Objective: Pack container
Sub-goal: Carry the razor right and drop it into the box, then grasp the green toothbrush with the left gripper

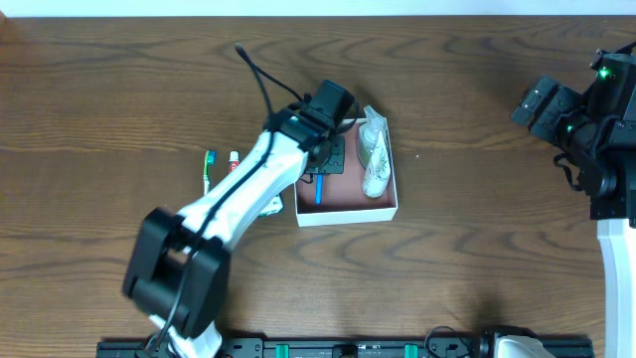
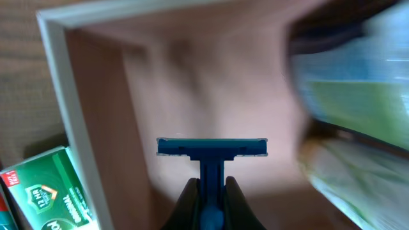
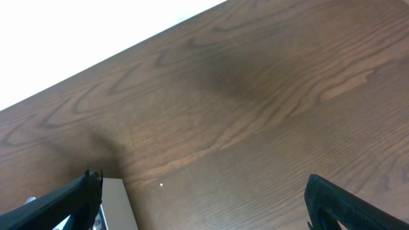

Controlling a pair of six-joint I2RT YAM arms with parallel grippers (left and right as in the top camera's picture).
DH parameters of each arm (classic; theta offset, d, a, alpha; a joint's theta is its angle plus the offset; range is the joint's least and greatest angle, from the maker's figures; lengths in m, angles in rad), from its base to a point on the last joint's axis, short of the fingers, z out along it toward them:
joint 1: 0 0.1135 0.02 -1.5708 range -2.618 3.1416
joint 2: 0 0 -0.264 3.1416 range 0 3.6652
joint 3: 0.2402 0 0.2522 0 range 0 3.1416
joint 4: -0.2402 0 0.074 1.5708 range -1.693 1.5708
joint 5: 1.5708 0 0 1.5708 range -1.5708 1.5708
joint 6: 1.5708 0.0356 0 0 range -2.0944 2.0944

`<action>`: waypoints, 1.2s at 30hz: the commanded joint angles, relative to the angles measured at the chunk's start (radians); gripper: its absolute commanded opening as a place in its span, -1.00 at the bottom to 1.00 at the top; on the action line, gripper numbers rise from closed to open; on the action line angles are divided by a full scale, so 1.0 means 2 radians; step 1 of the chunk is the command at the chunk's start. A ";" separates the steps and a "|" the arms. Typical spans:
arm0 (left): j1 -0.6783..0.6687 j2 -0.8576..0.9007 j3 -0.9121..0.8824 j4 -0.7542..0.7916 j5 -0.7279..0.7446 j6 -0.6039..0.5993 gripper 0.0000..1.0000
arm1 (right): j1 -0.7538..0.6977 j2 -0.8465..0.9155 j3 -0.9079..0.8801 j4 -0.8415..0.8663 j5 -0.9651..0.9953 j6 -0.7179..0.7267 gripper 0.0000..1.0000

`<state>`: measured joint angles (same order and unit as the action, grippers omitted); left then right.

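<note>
The container (image 1: pixel 350 215), a shallow white-walled box with a pinkish-brown inside, lies mid-table. My left gripper (image 1: pixel 320 167) is over its left half, shut on the handle of a blue razor (image 1: pixel 319 190). In the left wrist view the razor (image 2: pixel 212 147) sticks out from the shut jaws (image 2: pixel 211 191) above the container floor, with the white rim (image 2: pixel 61 96) on the left. A clear plastic toiletry bottle and a white one with a leafy print lie in the container's right side. My right gripper (image 1: pixel 539 103) is open and empty, far right; in its wrist view (image 3: pixel 201 198) it is over bare wood.
A green-and-white soap packet (image 1: pixel 270 207) lies just outside the container's left wall and also shows in the left wrist view (image 2: pixel 45 191). A toothbrush (image 1: pixel 209 169) and a small toothpaste tube (image 1: pixel 234 161) lie further left. A white box corner (image 3: pixel 118 204) shows in the right wrist view.
</note>
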<state>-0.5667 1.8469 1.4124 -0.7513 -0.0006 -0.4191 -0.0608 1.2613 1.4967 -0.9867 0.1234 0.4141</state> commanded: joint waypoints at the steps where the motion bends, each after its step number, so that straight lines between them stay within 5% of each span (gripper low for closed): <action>1: 0.002 0.027 -0.004 0.000 -0.049 -0.026 -0.87 | -0.002 0.001 0.004 -0.001 0.000 0.006 0.99; 3: 0.003 0.038 -0.004 0.003 -0.049 -0.026 -0.83 | -0.002 0.001 0.004 -0.001 0.000 0.006 0.99; 10: 0.002 0.043 -0.002 0.008 -0.049 -0.025 -0.21 | -0.002 0.001 0.004 -0.001 0.000 0.006 0.99; 20: 0.002 -0.015 0.060 -0.059 -0.043 -0.018 -0.16 | -0.002 0.001 0.004 -0.001 0.000 0.006 0.99; 25: 0.014 -0.091 0.078 -0.112 -0.102 0.062 0.41 | -0.003 0.001 0.004 -0.001 0.000 0.006 0.98; 29: 0.054 -0.126 0.078 -0.161 -0.190 0.068 0.66 | -0.002 0.001 0.004 -0.001 0.000 0.006 0.99; 36: 0.188 -0.109 0.042 -0.189 -0.154 0.071 0.70 | -0.003 0.001 0.004 -0.001 0.000 0.006 0.99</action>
<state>-0.2729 1.5852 1.5486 -1.1263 -0.3199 -0.3023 -0.0608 1.2613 1.4967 -0.9867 0.1234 0.4141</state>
